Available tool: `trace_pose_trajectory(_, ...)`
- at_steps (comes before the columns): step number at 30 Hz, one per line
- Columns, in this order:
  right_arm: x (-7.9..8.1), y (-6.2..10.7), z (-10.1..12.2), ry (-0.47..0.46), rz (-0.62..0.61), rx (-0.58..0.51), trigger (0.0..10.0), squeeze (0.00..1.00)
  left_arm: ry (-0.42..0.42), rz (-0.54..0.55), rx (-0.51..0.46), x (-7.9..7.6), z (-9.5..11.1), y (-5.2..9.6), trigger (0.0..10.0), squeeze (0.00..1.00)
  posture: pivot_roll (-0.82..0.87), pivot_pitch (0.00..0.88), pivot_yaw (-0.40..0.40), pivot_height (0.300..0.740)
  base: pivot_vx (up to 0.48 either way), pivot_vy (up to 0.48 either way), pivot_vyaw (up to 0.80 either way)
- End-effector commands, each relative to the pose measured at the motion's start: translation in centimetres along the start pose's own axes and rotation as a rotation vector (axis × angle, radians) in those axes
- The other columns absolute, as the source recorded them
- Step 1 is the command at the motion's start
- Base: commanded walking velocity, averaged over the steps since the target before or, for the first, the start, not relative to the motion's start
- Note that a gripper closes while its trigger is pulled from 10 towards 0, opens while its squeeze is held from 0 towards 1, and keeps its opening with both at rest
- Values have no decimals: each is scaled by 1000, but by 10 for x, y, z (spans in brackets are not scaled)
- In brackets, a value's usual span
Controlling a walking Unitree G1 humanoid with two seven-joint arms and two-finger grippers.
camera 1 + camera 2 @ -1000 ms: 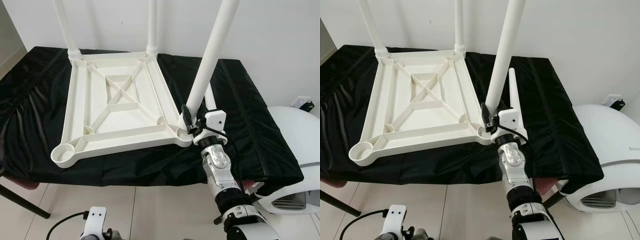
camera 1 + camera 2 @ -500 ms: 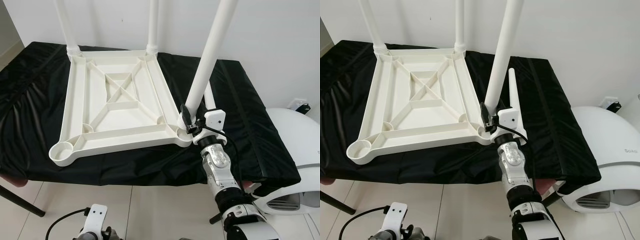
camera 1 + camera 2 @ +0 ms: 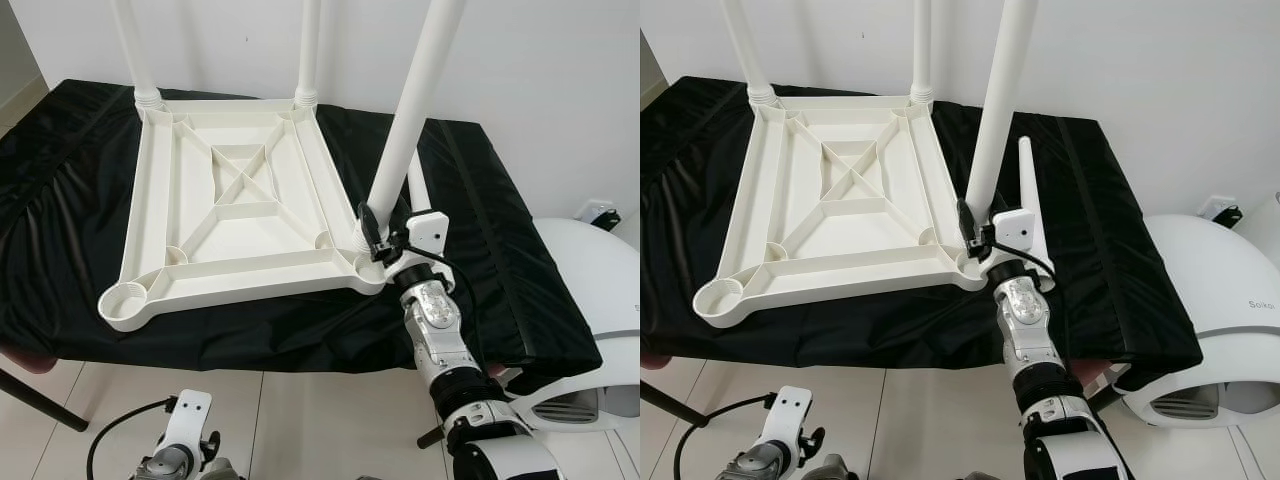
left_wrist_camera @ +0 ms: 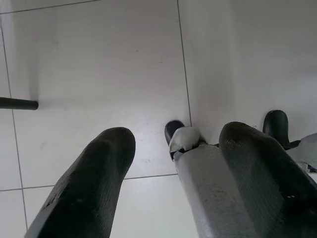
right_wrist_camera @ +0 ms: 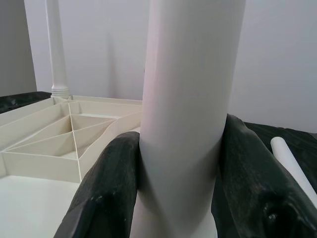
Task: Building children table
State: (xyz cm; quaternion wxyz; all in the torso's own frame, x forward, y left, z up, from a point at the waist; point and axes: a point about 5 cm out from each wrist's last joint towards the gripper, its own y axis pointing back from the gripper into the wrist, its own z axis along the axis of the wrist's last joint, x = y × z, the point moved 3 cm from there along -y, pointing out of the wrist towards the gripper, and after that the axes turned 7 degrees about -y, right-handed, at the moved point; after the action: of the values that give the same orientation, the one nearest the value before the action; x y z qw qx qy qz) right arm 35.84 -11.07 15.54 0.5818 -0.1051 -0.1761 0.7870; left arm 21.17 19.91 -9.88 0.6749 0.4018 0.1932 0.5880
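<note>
A: Starting on the left, what is down there?

B: The left gripper (image 4: 173,183) hangs low over the pale tiled floor (image 4: 99,59), its two black fingers (image 4: 94,183) spread apart with nothing between them.

A: And on the table?

B: A black cloth (image 3: 60,200) covers it. On the cloth lies the white children's tabletop (image 3: 235,215), upside down, ribbed underside showing. The near left corner socket (image 3: 125,300) has no leg in it. Two legs stand upright in the far corners: the far left leg (image 3: 130,45) and the far right leg (image 3: 308,45).

A: Where is the right arm?

B: At the near right corner of the tabletop. The right gripper (image 5: 178,173) is clamped around the base of the third leg (image 3: 415,105), one finger on each side of the white tube, pressing against it. That leg sits at the corner socket and leans a little to the right.

A: Anything further right?

B: A loose leg (image 3: 1028,190) lies flat on the cloth just beyond the gripper, and a white rounded appliance (image 3: 1210,300) stands on the floor past the table's edge.
</note>
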Motion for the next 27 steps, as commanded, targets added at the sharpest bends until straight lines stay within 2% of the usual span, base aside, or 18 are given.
trace_pose_trajectory(1, -4, 0, 1, -7, -29, -9, 10000, 0, -4, -10, 17, 1, -4, 1, 10000, 0, 46, 0, -35, 740, 0, 0, 0)
trace_pose_trajectory(11, -7, 2, 3, -6, -64, -27, 10000, 0, -13, -21, 2, 2, 4, -1, 10000, 0, 3, 0, 6, 740, 0, 0, 0)
trace_pose_trajectory(19, -11, 5, 3, 1, -77, -28, 10000, 0, 27, -38, -21, -2, 13, -3, 10000, 0, -17, 0, 15, 740, 0, 0, 0)
trace_pose_trajectory(27, -8, 7, 0, -2, -69, -13, 10000, 0, 70, -44, -16, -4, 8, -2, 10000, 0, -9, 0, 9, 740, 0, 0, 0)
